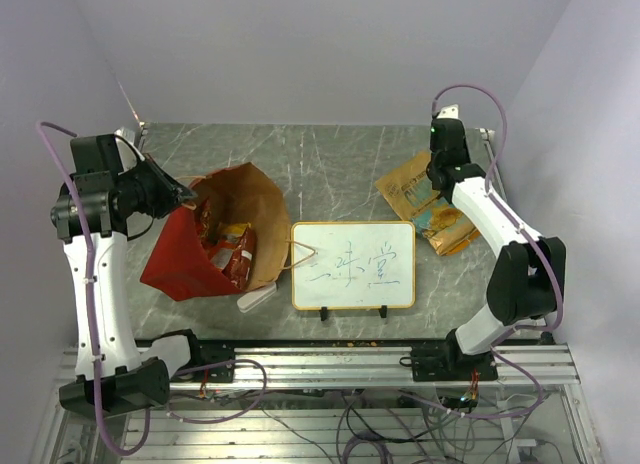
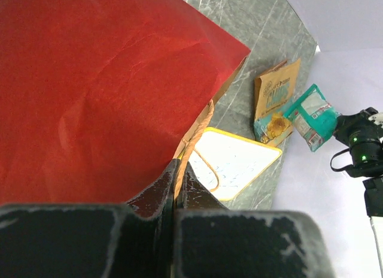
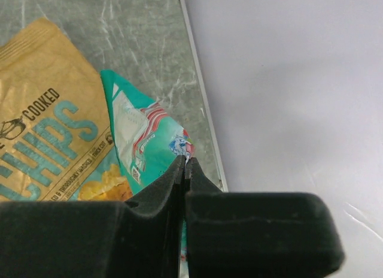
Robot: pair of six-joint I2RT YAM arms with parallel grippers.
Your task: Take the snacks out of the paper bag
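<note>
The paper bag (image 1: 180, 256), red outside and brown inside, lies tipped with its mouth toward the whiteboard. My left gripper (image 1: 186, 195) is shut on its upper rim, and the left wrist view shows the fingertips (image 2: 178, 168) pinching the paper edge by a handle. Red and yellow snacks (image 1: 232, 249) lie inside the mouth. A large orange chips bag (image 1: 425, 206) lies flat at the right. My right gripper (image 3: 186, 164) is shut on a corner of a teal packet (image 3: 140, 140), which hangs above the orange bag (image 3: 42, 134). From the left wrist, the teal packet (image 2: 312, 115) hangs beside the right gripper (image 2: 353, 135).
A framed whiteboard (image 1: 352, 265) with writing stands at the front centre. A small white eraser block (image 1: 258, 300) lies by the bag's near corner. The table's right edge (image 3: 200, 92) runs close to the teal packet, with a wall beyond it.
</note>
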